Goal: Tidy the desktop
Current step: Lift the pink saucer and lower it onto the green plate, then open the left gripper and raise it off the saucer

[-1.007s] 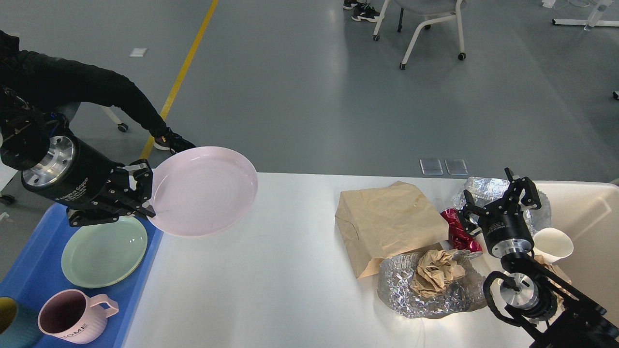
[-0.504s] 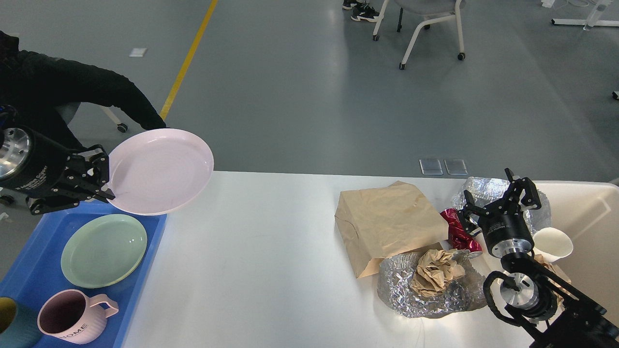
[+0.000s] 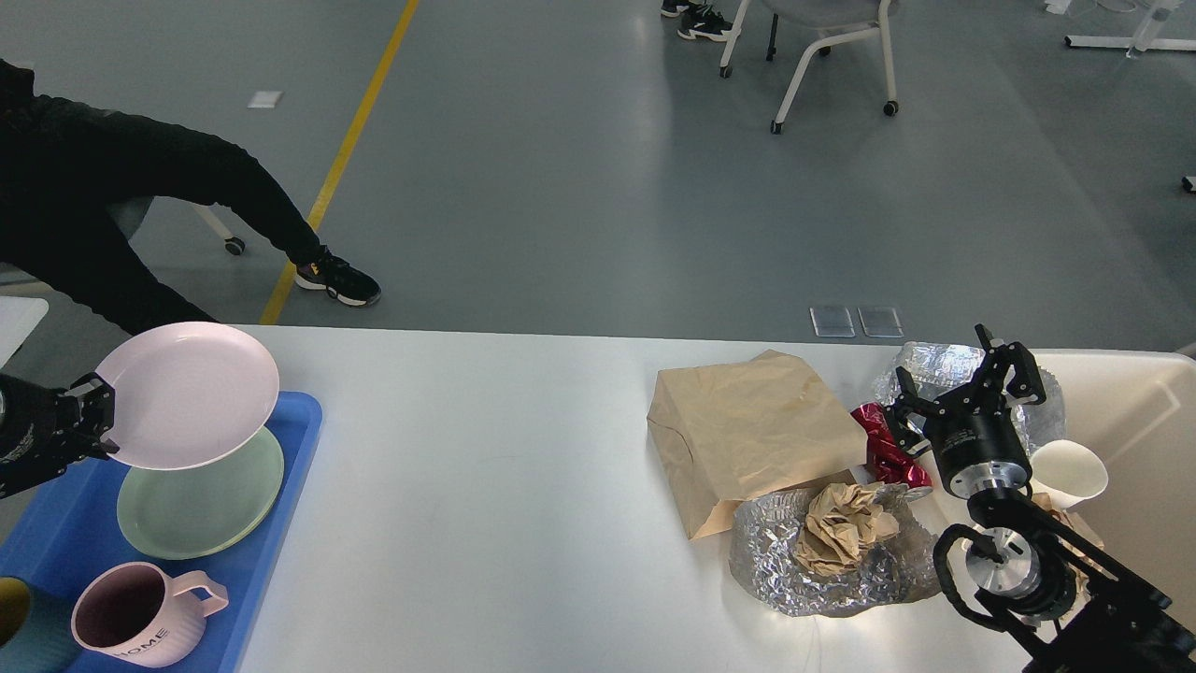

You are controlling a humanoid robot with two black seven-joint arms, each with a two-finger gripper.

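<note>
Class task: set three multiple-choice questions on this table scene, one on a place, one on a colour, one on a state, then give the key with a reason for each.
1. Where does the mug stand?
A. In the blue tray
B. On the paper bag
C. On the floor

2. What colour is the plate lying flat in the tray?
A. Red
B. Green
C. Black

3. How is the right pincer?
A. Shut on the mug
B. Shut on the paper bag
C. Open, holding nothing

Key: 1 A, the mug sits at the tray's near end. 2 B, the green plate lies under the pink plate that the left pincer grips by its rim. 3 C, its fingers are spread above the red wrapper, with nothing between them.
</note>
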